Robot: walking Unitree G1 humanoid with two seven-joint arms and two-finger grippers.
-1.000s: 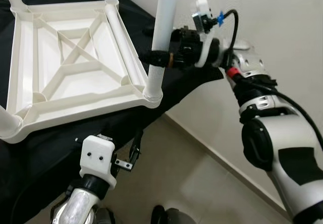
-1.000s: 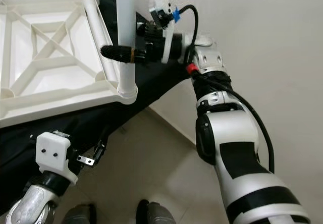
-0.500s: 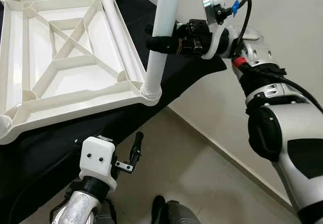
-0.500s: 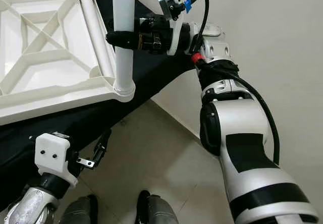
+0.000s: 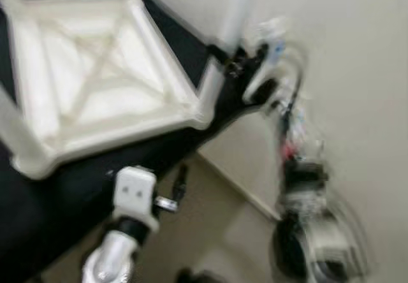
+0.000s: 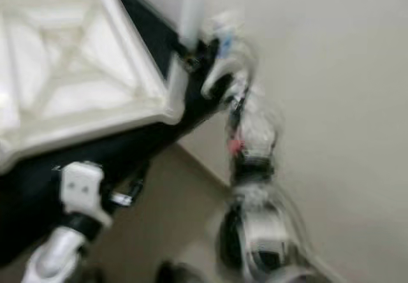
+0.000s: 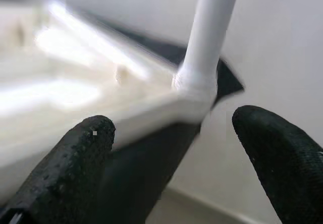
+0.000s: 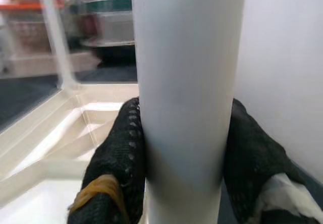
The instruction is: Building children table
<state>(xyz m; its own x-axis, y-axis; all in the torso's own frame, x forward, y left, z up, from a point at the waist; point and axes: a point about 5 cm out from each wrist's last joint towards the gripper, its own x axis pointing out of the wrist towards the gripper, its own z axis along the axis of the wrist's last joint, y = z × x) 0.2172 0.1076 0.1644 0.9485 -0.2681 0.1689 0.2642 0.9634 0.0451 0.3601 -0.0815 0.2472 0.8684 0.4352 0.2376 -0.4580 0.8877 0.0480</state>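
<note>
Table leg held at the corner of the upturned tabletop

The tabletop [image 5: 95,85] lies on a black cloth [image 5: 51,200]; its corner leg [image 8: 186,98] is clamped by the right gripper [image 8: 176,168]. The left gripper [image 7: 181,148] is spread, empty. A tilted leg could be jammed.

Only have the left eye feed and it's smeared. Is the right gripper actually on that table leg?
Observer: Yes. Right wrist view shows the right gripper shut on the white leg, one black finger on each side.
Operator: Leg seated in the corner?
Observer: Left wrist view shows the leg standing in the corner socket of the upturned tabletop.
Operator: Left gripper doing anything?
Observer: The left gripper is open, holding nothing, below the tabletop's edge, pointing at that corner.
</note>
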